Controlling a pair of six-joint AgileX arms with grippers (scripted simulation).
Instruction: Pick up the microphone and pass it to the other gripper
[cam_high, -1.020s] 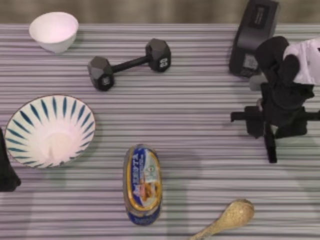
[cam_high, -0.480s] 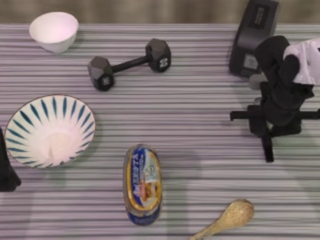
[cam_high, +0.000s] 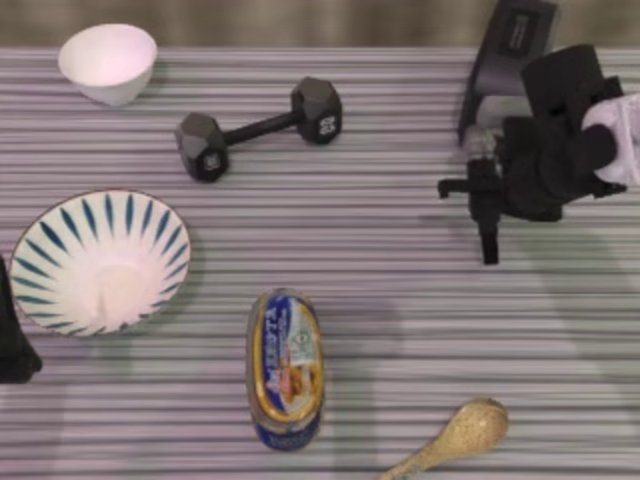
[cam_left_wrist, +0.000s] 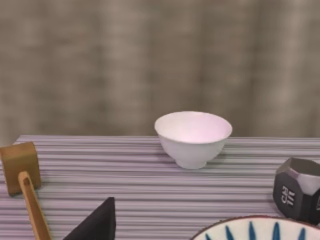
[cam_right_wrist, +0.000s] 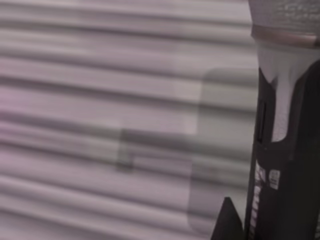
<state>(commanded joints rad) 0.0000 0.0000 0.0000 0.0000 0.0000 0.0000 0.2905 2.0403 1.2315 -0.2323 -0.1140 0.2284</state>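
The microphone (cam_high: 488, 232) hangs off the table at the right, its grey mesh head (cam_high: 480, 146) toward the far edge and its slim black handle pointing to the near side. My right gripper (cam_high: 487, 190) is shut on the handle just below the head. In the right wrist view the microphone (cam_right_wrist: 280, 165) fills the edge of the picture, with one black fingertip (cam_right_wrist: 227, 222) beside it. My left gripper (cam_high: 12, 345), the other gripper, is parked at the table's left edge. One of its fingertips (cam_left_wrist: 100, 222) shows well off to the side, nothing between its fingers.
A black hex dumbbell (cam_high: 260, 128) and a white bowl (cam_high: 108, 62) lie at the far left. A blue-patterned bowl (cam_high: 100, 262) sits at the left, a tin (cam_high: 285, 368) near the middle front, a speckled spoon (cam_high: 450, 438) at the front, a black device (cam_high: 507, 60) far right.
My right gripper has carried the microphone to the left and toward the far edge, off the spot where it was a second ago. The left arm has not moved.
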